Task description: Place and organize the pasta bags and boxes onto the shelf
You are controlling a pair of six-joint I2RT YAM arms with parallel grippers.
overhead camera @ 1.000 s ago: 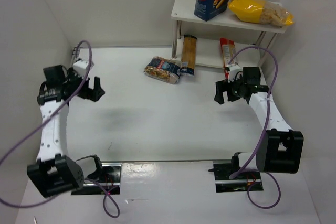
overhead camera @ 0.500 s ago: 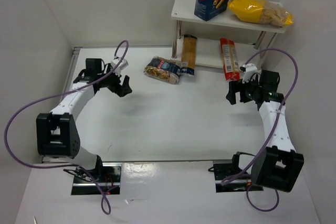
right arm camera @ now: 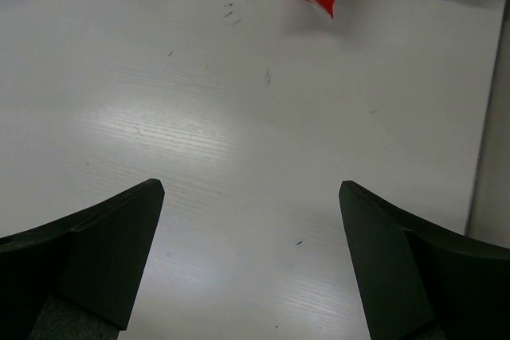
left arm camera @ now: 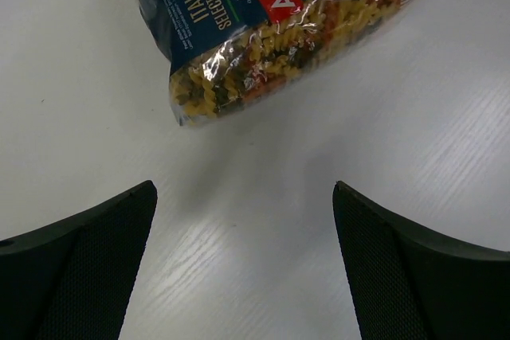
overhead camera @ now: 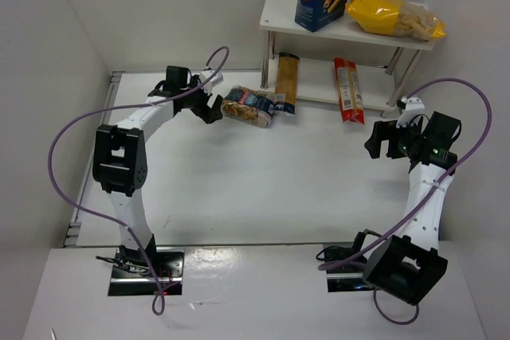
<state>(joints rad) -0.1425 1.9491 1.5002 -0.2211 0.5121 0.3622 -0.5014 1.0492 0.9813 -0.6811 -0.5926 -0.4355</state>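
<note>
Your left gripper (overhead camera: pixel 207 104), fingers spread wide, hovers just left of the small clear pasta bag (overhead camera: pixel 249 107) lying on the table (overhead camera: pixel 263 189) at upper centre, near the shelf (overhead camera: pixel 279 7). Your right gripper (overhead camera: pixel 382 141), also spread and empty, hangs at right. A shallow pinch may let the slick, floppy bag slide or sag free.
</note>
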